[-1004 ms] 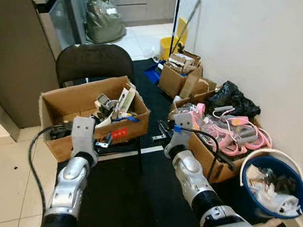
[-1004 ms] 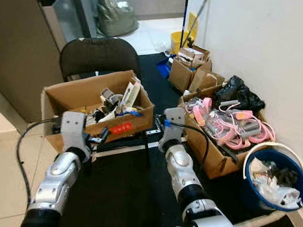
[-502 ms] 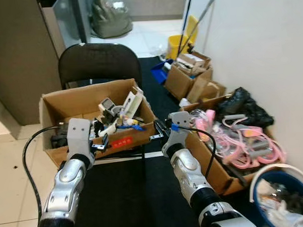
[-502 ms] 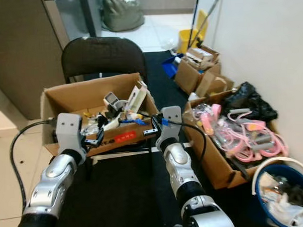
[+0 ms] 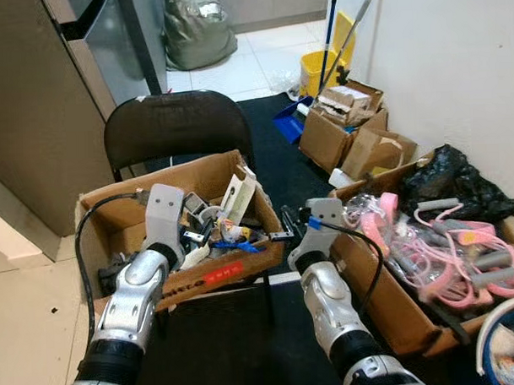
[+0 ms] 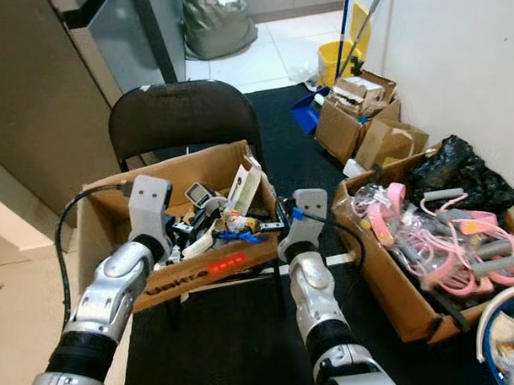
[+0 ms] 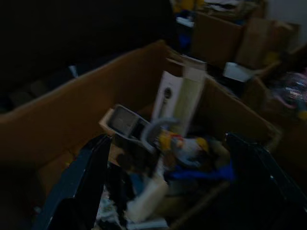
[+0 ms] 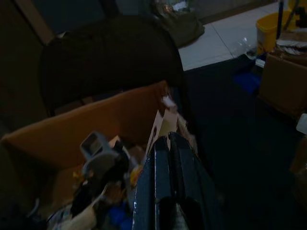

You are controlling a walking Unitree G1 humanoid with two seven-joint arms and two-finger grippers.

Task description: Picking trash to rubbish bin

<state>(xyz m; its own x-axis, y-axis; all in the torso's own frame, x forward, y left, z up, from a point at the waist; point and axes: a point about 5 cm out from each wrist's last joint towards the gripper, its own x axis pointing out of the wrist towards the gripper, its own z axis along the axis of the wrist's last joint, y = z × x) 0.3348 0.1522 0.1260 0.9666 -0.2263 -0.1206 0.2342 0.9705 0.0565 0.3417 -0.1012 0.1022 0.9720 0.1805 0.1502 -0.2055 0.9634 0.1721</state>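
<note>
Brown cardboard box (image 5: 130, 184), black chair (image 5: 174, 123), yellow bucket (image 5: 318, 70)

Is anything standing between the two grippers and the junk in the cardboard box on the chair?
Nothing visible blocks them. The left gripper is open over the cardboard box, looking straight onto the junk. The right gripper, fingers together, hangs at the box's right edge beside the white carton.

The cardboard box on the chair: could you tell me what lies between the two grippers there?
In the left eye view, the left gripper and right gripper flank the box's front clutter: a yellow-and-blue item.
</note>
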